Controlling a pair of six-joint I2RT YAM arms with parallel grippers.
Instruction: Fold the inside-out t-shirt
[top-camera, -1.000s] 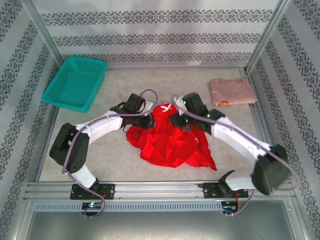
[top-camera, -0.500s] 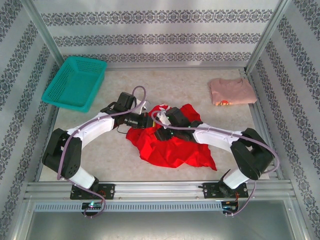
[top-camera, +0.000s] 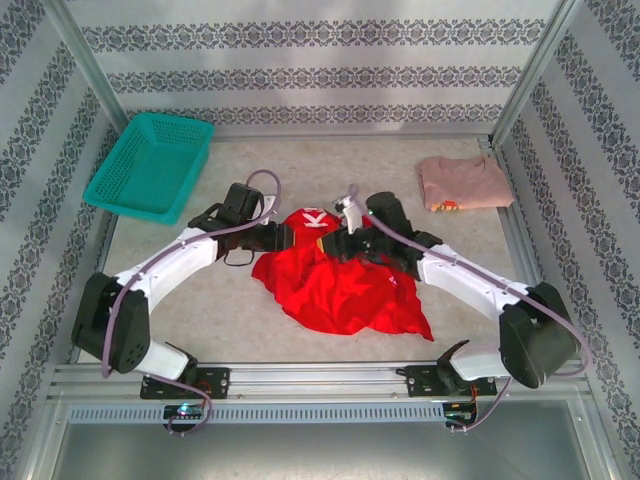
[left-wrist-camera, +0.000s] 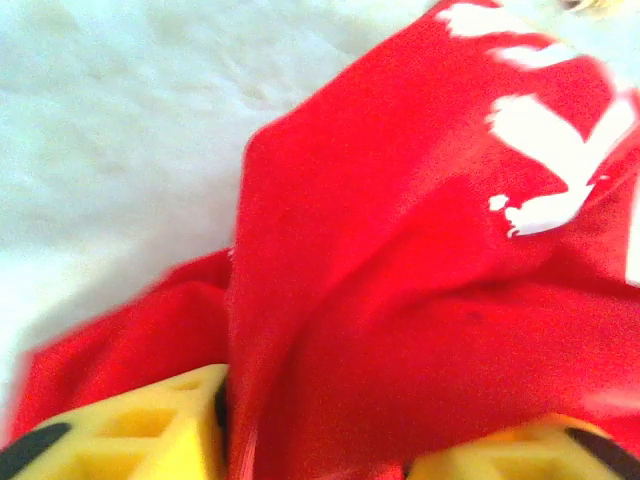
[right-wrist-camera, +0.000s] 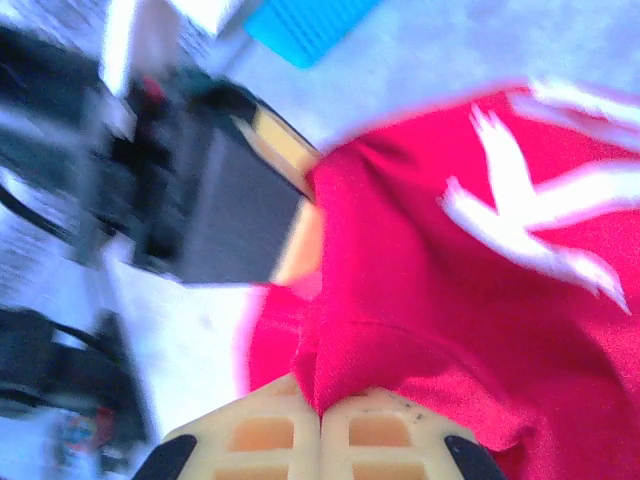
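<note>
The fold has hardly begun. The inside-out t-shirt (top-camera: 335, 285) lies in a crumpled red heap at the middle of the surface (top-camera: 200, 300), its edges uneven and its lower part spread toward the bottom of the frame. No clean crease or squared edge shows anywhere. A white marking (top-camera: 315, 218) faces up at the heap's upper edge, between the two arms.

Both arms meet at that upper edge. The right claw (right-wrist-camera: 320, 425) is clenched on a bunched ridge of the red cloth, which rises straight out from between its closed fingers. The left claw (left-wrist-camera: 310, 445) has its yellow fingers (left-wrist-camera: 130, 430) parted, with cloth lying between them — released, by the look of it, not pinching.

What is left is nearly all of it, I judge: the shirt needs to be spread flat, the sleeves brought in, then the body doubled over.

Containers — the teal basket (top-camera: 150, 165) sits in the upper left, well apart from the shirt, and its mesh floor is bare. A pale pink shirt (top-camera: 462, 182) lies folded in the upper right, on the surface itself and not in any container.
</note>
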